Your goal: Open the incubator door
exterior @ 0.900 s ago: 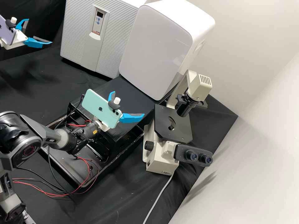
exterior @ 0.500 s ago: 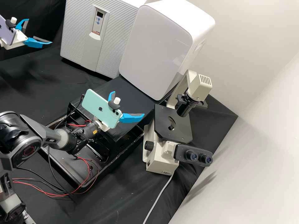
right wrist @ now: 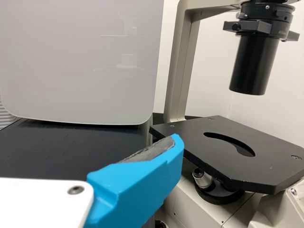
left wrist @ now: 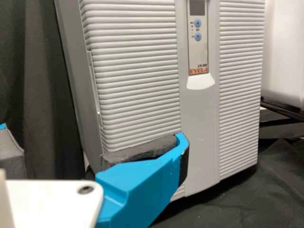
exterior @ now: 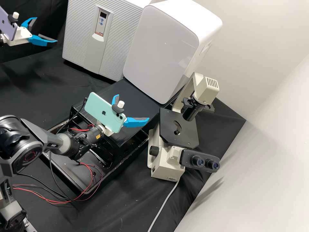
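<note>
incubator (exterior: 79,35) stands upright at the back of the bench, door (exterior: 120,42) shut, so contents are hidden. its ribbed front faces the arms' side; ribs run across it & a smooth ctr strip w/ ctrl panel (exterior: 102,24) runs up-down. top is cut off by the view edge, so can't tell which axis is longest.

left gripper (exterior: 47,29) is near the incubator, apart from it, fingers spread w/ nothing btwn; a purple phone (exterior: 8,27) is mounted on it. in the left wrist view one finger (left wrist: 137,185) overlaps the lower door.

just beside the incubator is a wht cabinet (exterior: 161,48) w/ rounded corners, front closed, contents hidden too. right gripper (exterior: 133,107) is over the bench btwn cabinet & blk tray (exterior: 84,193), fingers also wide apart, nothing held; mint phone (exterior: 103,111) mounted on it. tray is open-topped, w/ a blk frame inside & red wires (exterior: 93,174) over its rim.

microscope (exterior: 167,164) stands near the right gripper, w/ a grey cable (exterior: 165,204) off its base.
</note>
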